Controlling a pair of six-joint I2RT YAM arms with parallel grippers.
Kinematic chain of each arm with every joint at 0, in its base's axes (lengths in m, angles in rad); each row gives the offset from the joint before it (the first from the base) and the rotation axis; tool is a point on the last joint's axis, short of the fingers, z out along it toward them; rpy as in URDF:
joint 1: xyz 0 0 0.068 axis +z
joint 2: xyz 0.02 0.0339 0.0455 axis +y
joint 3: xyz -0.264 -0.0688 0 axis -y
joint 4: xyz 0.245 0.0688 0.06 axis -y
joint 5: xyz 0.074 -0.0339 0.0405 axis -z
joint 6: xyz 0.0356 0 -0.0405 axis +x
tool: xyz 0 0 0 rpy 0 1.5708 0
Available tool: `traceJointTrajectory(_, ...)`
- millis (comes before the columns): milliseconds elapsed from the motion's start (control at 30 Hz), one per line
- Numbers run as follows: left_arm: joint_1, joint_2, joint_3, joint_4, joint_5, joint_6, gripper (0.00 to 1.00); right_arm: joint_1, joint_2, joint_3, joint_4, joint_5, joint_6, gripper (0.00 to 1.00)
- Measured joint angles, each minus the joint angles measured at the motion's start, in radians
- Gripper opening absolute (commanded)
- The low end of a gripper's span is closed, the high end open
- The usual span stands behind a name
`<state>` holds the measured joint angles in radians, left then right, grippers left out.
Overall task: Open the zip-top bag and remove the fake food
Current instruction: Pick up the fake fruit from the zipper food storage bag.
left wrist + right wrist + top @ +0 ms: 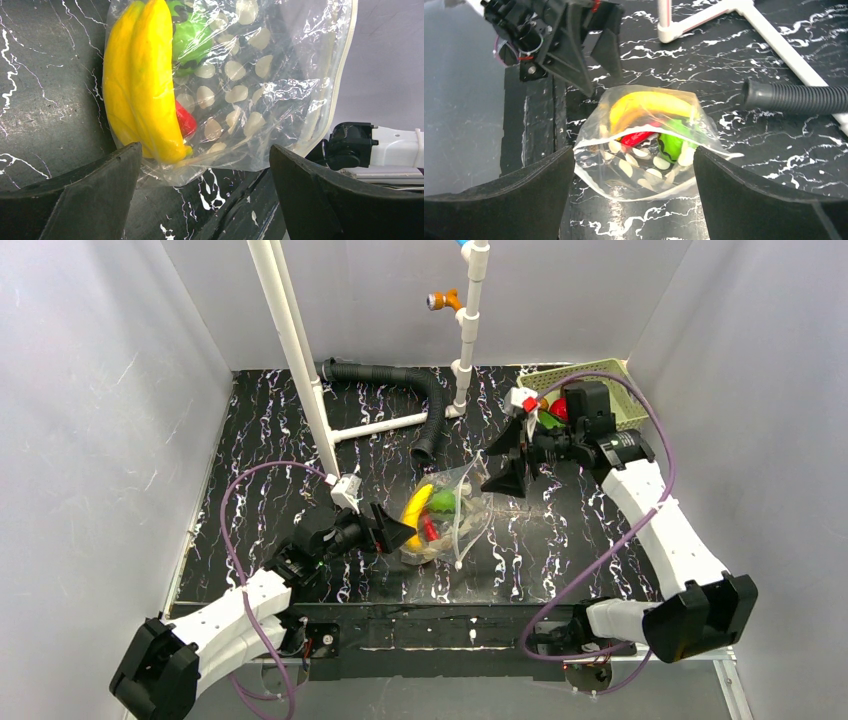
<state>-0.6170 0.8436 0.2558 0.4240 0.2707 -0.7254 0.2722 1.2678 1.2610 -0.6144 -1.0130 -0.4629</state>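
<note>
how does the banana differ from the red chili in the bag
The banana is yellow, long and far larger; the red chili is red and small. In the left wrist view the banana hides most of the red chili. Both are glossy, inside the zip-top bag.

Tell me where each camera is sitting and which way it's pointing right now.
Top external: above and behind the robot, looking down on the table; both arms show, left end effector and right end effector either side of the zip-top bag.
Left wrist: low, facing the bag's banana side; own fingers at the bottom, right arm beyond.
Right wrist: raised, looking down across the bag at the left end effector; own fingers below.
Shared: both wrist views see the bag, from opposite sides.
</note>
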Motion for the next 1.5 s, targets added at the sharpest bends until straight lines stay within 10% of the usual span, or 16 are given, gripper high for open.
traceJointTrajectory(533, 0.0, 0.035, 0.002, 0.044, 0.007, -0.019, 0.98, 0.164, 0.006, -0.129, -0.029, 0.142, -0.206, 0.42)
traceJointTrajectory(1500, 0.0, 0.206, 0.009, 0.117, 0.0, -0.01, 0.86, 0.262, 0.122, -0.275, 0.249, 0.334, -0.057, 0.41)
